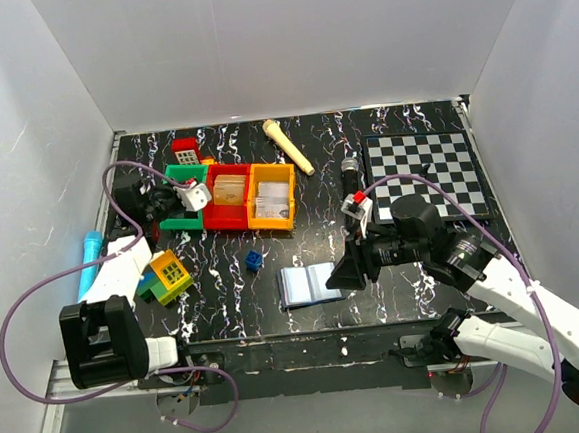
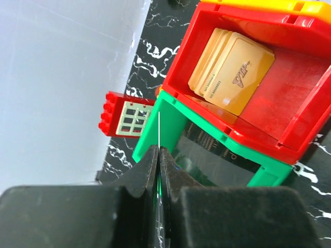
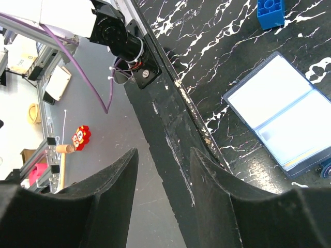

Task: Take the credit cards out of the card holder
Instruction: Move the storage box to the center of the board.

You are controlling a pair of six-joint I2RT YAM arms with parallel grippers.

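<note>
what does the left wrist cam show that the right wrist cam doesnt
Left wrist only: the left gripper shut on a thin pale card seen edge-on, by the green bin; the red bin holding tan cards; a red block. Right wrist only: the right gripper open and empty, the card holder lying open, a blue block. Both: the black marbled table.

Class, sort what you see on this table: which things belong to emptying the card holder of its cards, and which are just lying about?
Job in hand:
- card holder, lying open
- gold cards in the red bin
- thin card, in the left gripper

Lying about:
- chessboard
- blue block
- wooden peg
- toy house
</note>
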